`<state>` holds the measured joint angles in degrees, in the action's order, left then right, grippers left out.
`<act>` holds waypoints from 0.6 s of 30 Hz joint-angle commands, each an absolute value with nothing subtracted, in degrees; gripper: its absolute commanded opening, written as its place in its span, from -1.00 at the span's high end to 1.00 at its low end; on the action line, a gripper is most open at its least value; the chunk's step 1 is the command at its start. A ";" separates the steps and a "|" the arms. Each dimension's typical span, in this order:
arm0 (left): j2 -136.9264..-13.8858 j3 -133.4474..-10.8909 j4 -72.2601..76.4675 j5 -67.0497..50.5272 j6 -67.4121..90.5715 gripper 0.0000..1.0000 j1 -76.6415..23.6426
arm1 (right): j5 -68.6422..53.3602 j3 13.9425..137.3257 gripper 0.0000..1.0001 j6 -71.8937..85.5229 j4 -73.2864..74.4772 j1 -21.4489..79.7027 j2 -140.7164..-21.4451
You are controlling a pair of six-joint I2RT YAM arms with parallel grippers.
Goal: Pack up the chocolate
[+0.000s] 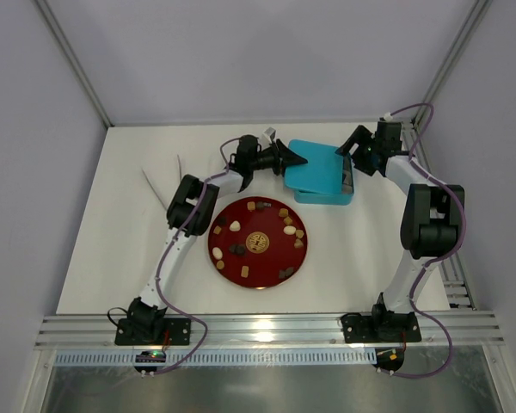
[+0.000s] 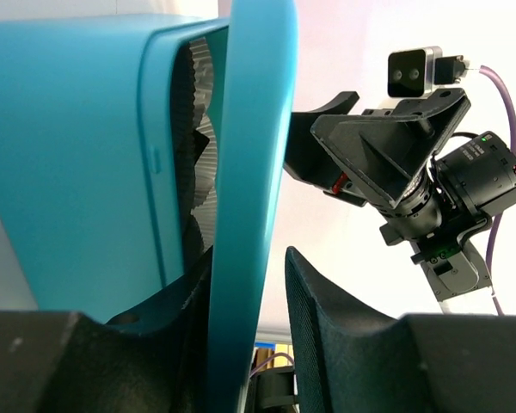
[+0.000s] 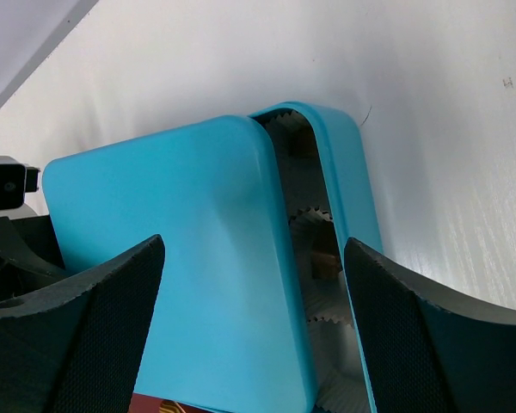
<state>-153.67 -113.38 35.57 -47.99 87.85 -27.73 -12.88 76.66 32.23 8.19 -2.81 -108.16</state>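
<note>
Chocolate (image 1: 236, 226): approx. 18 small pcs, brown, tan and cream, lie in a loose ring on the red plate (image 1: 265, 265), mid-table. A few brown bits show among the paper cups (image 3: 327, 301) inside the teal box (image 1: 314, 181) just beyond the plate. They are prob. pcs already packed, but too small to be sure. The lid sits shifted, so only a strip of cups is exposed on the right.

Left gripper (image 2: 248, 265) has a teal box edge between its fingers, with a gap on one side: released, not clamped. Right gripper (image 3: 254, 243) is spread wide, fingers either side of the box's open strip, gripping nothing.

Risks, as a judgement:
- W/ neither gripper holding, the lid may settle over the cups and block packing.
- Left fingers could snag the rim when pulling away and skid the box.
- The grippers face each other closely across the box, so a clash is possible.
- Pcs are tiny vs. the fingers and likely to slip or roll.
</note>
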 commanded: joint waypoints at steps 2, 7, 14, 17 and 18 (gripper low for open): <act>-148.80 -111.62 32.96 -48.52 84.29 0.25 -27.69 | -13.27 76.20 -0.70 32.70 6.06 -2.81 -108.19; -147.31 -110.57 29.71 -48.60 81.65 0.20 -27.25 | -13.54 75.76 -0.70 32.61 6.15 -2.81 -108.28; -145.55 -108.90 28.30 -48.60 79.81 0.14 -26.81 | -13.89 75.59 -0.70 32.61 6.06 -2.81 -108.46; -145.02 -108.55 28.04 -48.78 79.45 0.13 -26.63 | -13.80 75.41 -0.70 32.61 5.98 -2.81 -108.46; -145.02 -108.37 28.04 -48.87 79.45 0.13 -26.46 | -13.71 75.41 -0.70 32.61 6.06 -2.81 -108.46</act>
